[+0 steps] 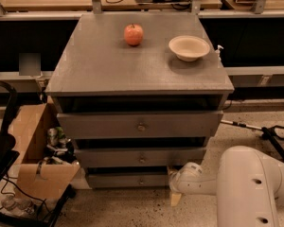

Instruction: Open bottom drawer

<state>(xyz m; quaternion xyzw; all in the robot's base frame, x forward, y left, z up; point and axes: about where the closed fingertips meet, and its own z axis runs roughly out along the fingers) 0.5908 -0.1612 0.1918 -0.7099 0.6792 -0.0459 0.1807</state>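
Note:
The grey cabinet (139, 63) has three drawer fronts, each with a small round knob. The bottom drawer (128, 180) is the narrowest and lowest, just above the floor, and its front sits set back under the middle one. My gripper (176, 195) is low at the right end of the bottom drawer's front, at the tip of my white arm (241, 183), which reaches in from the lower right. It is to the right of the drawer's knob (141, 180) and apart from it.
On the cabinet top are a red apple (133, 34) and a white bowl (189, 48). An open cardboard box (35, 150) of clutter stands on the floor to the left, with a black frame (2, 141) beside it. A long-handled tool (258, 129) lies on the floor at right.

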